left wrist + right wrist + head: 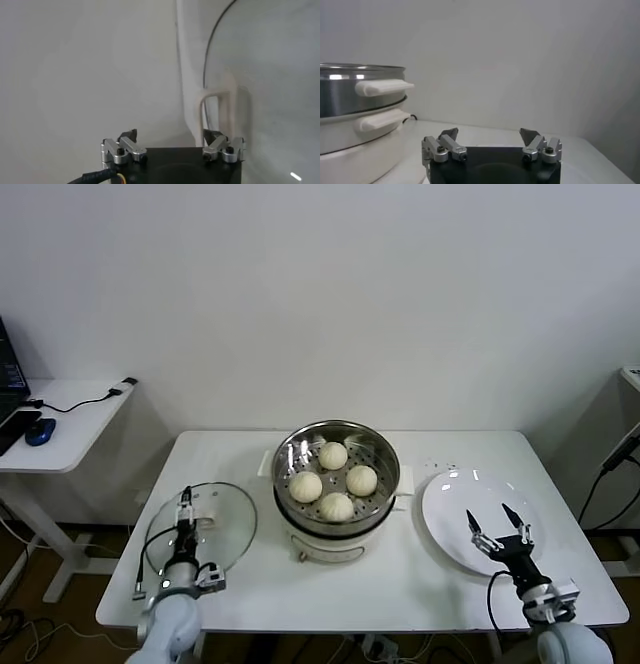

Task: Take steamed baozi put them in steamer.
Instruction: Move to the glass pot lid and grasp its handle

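**Four buns seated in the steamer; both arms low at the table's near edge**

White wall and white table [240, 454] form the setting.

*Head view.* The steamer [336, 484] stands mid-table. All four steamed baozi [336, 506] rest on its perforated tray, close together, so the loading appears complete. A glass lid [215, 529] lies flat to the robot's left of the pot; a bare white plate [455, 509] lies to its right. The left gripper [184, 506] sits over the lid with nothing in it. The right gripper [499, 526] hovers above the plate's near part, jaws spread wide and empty. Both tools are well apart from the buns, with the pot between them.

*Left wrist view.* The left gripper [172, 135] has its jaws fully apart, and the lid's white handle [216, 112] stands just ahead of one fingertip. Risk: a forward drift could nudge this handle and slide the lid toward the table edge.

*Right wrist view.* The right gripper [490, 133], equally spread and empty, faces open tabletop, with the steamer's side handles [382, 87] off to one side. Risk: a sideways sweep could clip those handles and jolt the pot, disturbing the buns.
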